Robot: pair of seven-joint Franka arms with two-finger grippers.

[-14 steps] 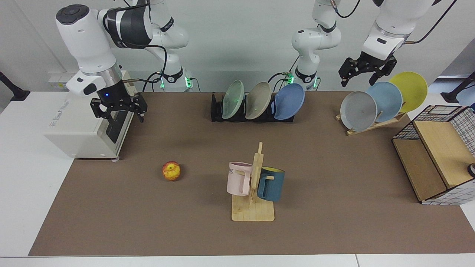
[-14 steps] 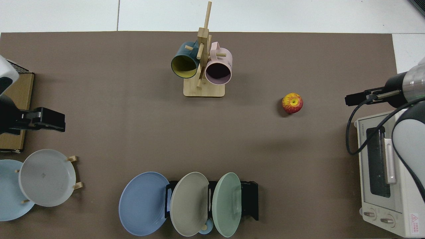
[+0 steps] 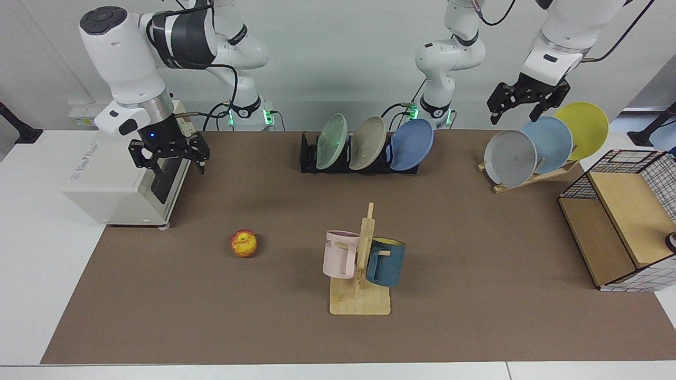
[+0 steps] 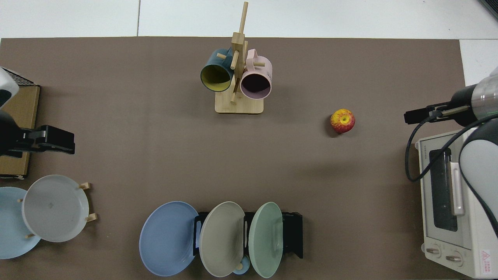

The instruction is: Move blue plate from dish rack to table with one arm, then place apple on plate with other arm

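The blue plate (image 3: 412,143) (image 4: 168,238) stands on edge at the end of the black dish rack (image 3: 309,155) (image 4: 292,233), next to a beige and a green plate. On the brown table (image 3: 475,237) (image 4: 116,116) the apple (image 3: 244,243) (image 4: 342,121) lies alone. My left gripper (image 3: 515,113) (image 4: 58,140) hangs open in the air above the wooden plate stand, well to the side of the rack and holding nothing. My right gripper (image 3: 169,162) (image 4: 418,115) is open beside the toaster oven, back from the apple.
A wooden mug tree (image 3: 362,274) with a pink and a teal mug stands mid-table. A wooden stand (image 3: 528,177) holds grey, pale blue and yellow plates. A white toaster oven (image 3: 121,179) and a wire-and-wood shelf (image 3: 618,221) sit at the table's ends.
My left gripper has barely moved. The right arm, plates and apple have not moved.
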